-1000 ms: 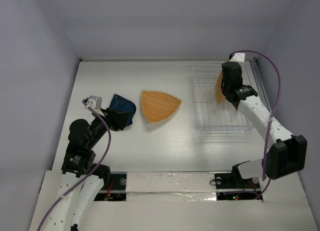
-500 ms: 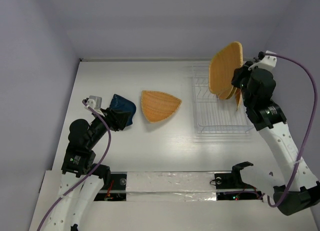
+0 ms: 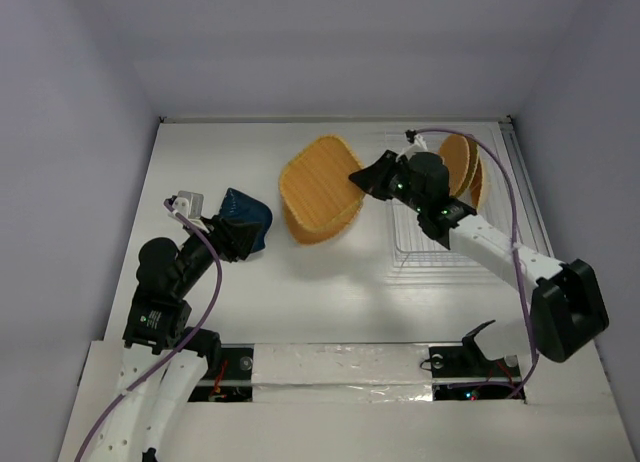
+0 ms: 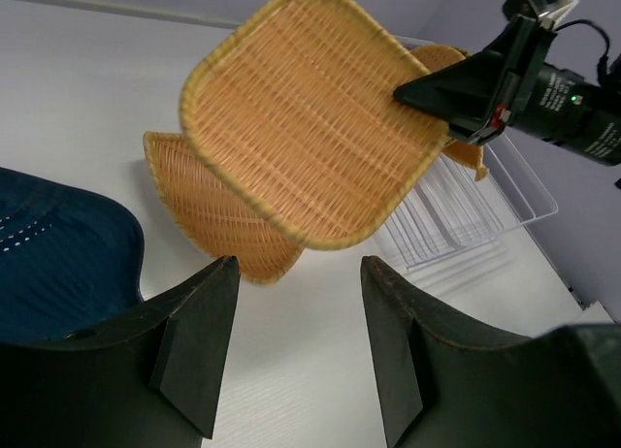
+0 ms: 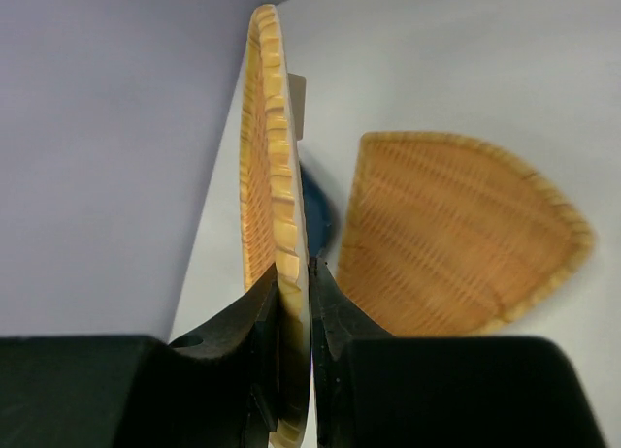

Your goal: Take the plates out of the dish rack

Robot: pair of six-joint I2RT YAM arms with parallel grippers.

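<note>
My right gripper (image 3: 362, 178) is shut on the rim of a rounded-square woven plate (image 3: 312, 182) and holds it in the air over the table's middle, above the leaf-shaped woven plate (image 3: 325, 228) that lies flat there. In the right wrist view the held plate (image 5: 270, 176) is edge-on between my fingers, with the leaf-shaped plate (image 5: 456, 235) beyond. Round woven plates (image 3: 462, 166) stand upright in the white wire dish rack (image 3: 440, 250) at the right. The dark blue plate (image 3: 248, 218) lies at the left. My left gripper (image 4: 296, 303) is open and empty beside it.
Purple-grey walls close in the table on the left, back and right. The rack stands near the right wall. My left arm rests along the table's left side (image 3: 165, 282).
My right arm has lifted the rounded-square plate out of the rack and swung it left, from above the rack to over the leaf-shaped plate. The left arm has not moved.
</note>
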